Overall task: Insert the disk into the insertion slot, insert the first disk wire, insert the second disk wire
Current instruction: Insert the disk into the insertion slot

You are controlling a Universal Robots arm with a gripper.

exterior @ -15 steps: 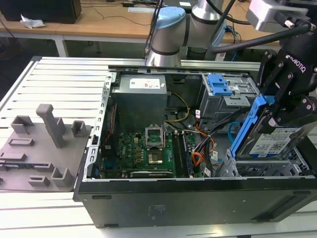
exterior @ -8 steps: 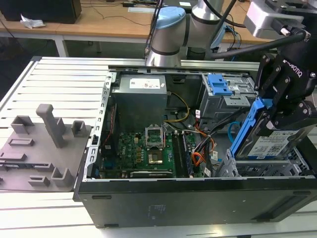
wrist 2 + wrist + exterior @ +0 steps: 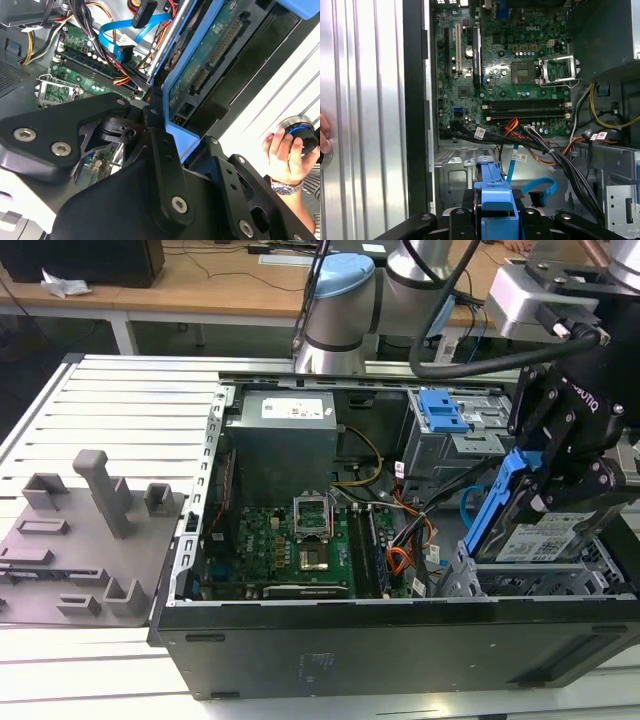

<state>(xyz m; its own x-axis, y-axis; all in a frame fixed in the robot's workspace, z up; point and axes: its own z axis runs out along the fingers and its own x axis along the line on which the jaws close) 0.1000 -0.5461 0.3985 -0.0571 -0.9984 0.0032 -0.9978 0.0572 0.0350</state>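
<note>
My gripper (image 3: 552, 485) is shut on the disk (image 3: 528, 538), a silver-grey drive with a white label in a bright blue carrier. The disk hangs tilted, one end up, just above the insertion slot (image 3: 520, 585), the grey perforated cage at the case's near corner on the exterior view's right. In the second wrist view the black fingers (image 3: 156, 135) clamp the blue frame beside the disk's green underside (image 3: 210, 50). In the first wrist view the carrier (image 3: 495, 192) sits between the fingers. The second disk wire (image 3: 541, 187), a flat light-blue loop, lies inside the case near the slot.
The open computer case (image 3: 330, 640) holds a motherboard (image 3: 285, 545), a power supply (image 3: 280, 440) and orange, red and black wires (image 3: 410, 540). A taller cage with a blue-handled carrier (image 3: 442, 412) stands behind the slot. A person's hand (image 3: 285, 152) holds a knob beside the case.
</note>
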